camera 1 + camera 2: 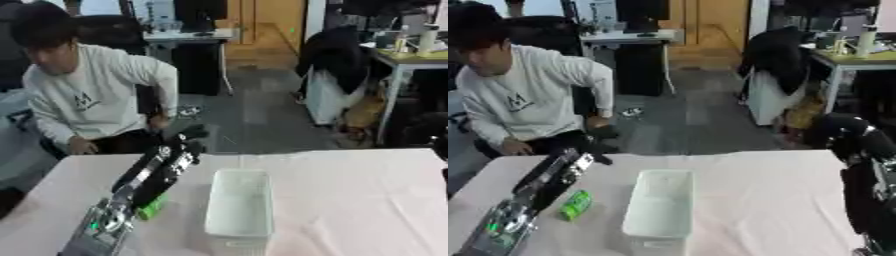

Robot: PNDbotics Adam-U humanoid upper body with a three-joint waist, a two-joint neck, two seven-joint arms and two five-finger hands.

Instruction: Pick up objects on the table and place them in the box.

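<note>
Flanking the box (658,210), green object (576,205) beneath left arm (544,182).

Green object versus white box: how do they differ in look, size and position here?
The green object is small, bright green and lies flat on the table, beside the left arm; the white box is much larger, pale, open-topped and stands upright near the middle. The object looks solid; the box shows nothing inside. The object lies to the box's left, apart from it. Both rest on the same pale tabletop.

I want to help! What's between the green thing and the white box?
Only bare table lies between the green object and the white box, clearest in the right eye view.
</note>
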